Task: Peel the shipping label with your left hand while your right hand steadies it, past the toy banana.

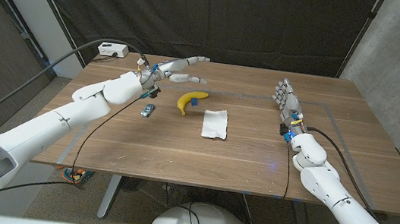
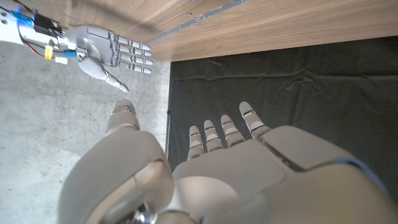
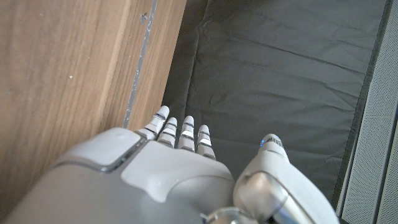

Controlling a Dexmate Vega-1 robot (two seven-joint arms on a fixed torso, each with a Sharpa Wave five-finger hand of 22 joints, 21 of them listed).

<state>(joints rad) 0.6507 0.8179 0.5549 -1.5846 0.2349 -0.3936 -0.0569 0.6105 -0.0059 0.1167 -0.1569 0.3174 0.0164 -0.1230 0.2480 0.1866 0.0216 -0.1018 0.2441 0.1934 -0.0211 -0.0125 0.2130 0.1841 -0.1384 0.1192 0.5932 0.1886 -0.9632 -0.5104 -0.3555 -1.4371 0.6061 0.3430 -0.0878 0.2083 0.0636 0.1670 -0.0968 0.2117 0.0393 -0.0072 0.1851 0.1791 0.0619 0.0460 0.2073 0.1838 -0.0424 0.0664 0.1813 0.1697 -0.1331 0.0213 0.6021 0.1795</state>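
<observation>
- L hand (image 1: 178, 69) spread wide, empty, behind toy banana (image 1: 190, 101).
- R hand (image 1: 286, 100) wide, empty, well apart.
- Shipping label (image 1: 214, 124) untouched; peel not begun.

A wooden table (image 1: 180, 152) carries the things; its top is brown with a visible grain, and a thin pale line runs along it near the far edge and down the right side. A yellow banana (image 1: 190, 100) lies near the middle of the far half, curved, with a small blue thing touching its middle. Just in front of it and slightly right lies a white label (image 1: 214, 124), flat on the wood, apart from the banana. Left of the banana, near it but not touching, sits a small blue-grey toy car (image 1: 147, 110). At the far left corner a white box (image 1: 112, 50) rests with a cable attached.
</observation>
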